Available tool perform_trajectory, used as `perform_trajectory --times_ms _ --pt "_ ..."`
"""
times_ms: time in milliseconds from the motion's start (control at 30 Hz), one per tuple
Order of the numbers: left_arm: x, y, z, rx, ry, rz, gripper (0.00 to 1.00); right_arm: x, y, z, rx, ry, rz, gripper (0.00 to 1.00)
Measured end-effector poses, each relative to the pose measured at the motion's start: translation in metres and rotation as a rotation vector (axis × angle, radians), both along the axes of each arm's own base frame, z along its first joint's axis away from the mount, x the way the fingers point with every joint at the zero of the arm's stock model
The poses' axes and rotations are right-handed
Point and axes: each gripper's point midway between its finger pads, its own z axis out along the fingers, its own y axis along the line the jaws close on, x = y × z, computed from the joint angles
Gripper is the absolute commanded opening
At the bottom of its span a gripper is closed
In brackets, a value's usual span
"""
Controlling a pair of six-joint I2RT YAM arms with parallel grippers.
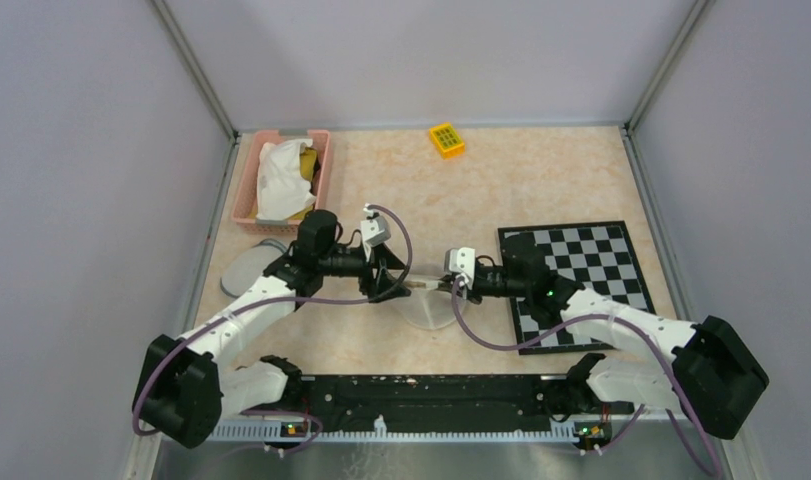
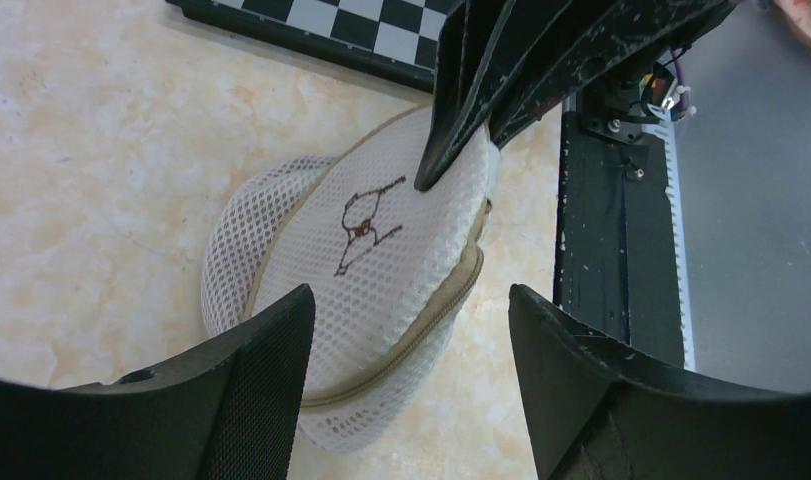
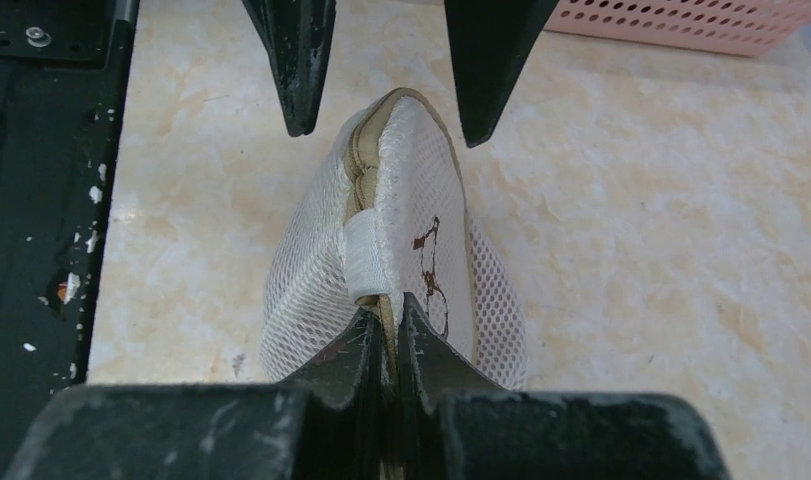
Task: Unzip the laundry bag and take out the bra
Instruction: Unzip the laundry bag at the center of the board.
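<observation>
The laundry bag [image 1: 428, 308] is a round white mesh pouch with a tan zipper [image 2: 421, 330] along its rim and a brown line drawing on its face. It stands on edge on the table between both arms. My right gripper [image 3: 389, 315] is shut on the tan zipper pull just below a white fabric tab [image 3: 366, 262]. My left gripper [image 2: 411, 292] is open, its fingers standing either side of the bag's opposite end without touching it. In the top view the left gripper [image 1: 389, 290] and right gripper [image 1: 445, 286] face each other across the bag. The bra is hidden.
A pink basket [image 1: 249, 190] with white cloth stands at the back left. A grey disc [image 1: 246, 270] lies beside the left arm. A checkerboard [image 1: 591, 262] lies under the right arm, a yellow block [image 1: 446, 139] at the back, and a black rail [image 1: 431, 390] along the near edge.
</observation>
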Motion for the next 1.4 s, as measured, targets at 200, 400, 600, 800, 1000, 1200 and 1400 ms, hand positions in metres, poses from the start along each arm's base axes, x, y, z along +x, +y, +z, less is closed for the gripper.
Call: perform_trajectory --times_ms 200,400,600,800,1000,1200,1400 --pt "0.0 -0.009 0.0 -0.031 0.043 -0.026 0.74 -0.005 0.001 -0.005 -0.013 0.072 0.005 0.0" --pt "-0.005 -0.022 -0.007 -0.019 0.082 -0.07 0.29 -0.005 0.005 0.001 -0.032 0.131 0.008 0.02" --pt "-0.005 -0.023 -0.006 -0.027 0.127 -0.075 0.01 -0.005 0.005 0.006 -0.045 0.136 0.01 0.35" --pt "-0.008 -0.019 0.004 -0.093 0.221 -0.116 0.0 -0.006 0.003 0.012 -0.031 0.074 0.026 0.39" --pt "-0.015 -0.021 0.006 -0.124 0.305 -0.167 0.08 -0.006 0.001 0.01 -0.004 0.035 0.024 0.05" --pt "-0.011 -0.02 0.012 -0.143 0.336 -0.146 0.35 -0.001 0.005 0.019 0.032 0.018 0.009 0.0" --pt "-0.003 -0.018 0.009 -0.162 0.388 -0.071 0.4 -0.003 0.004 0.014 0.053 0.055 -0.012 0.0"
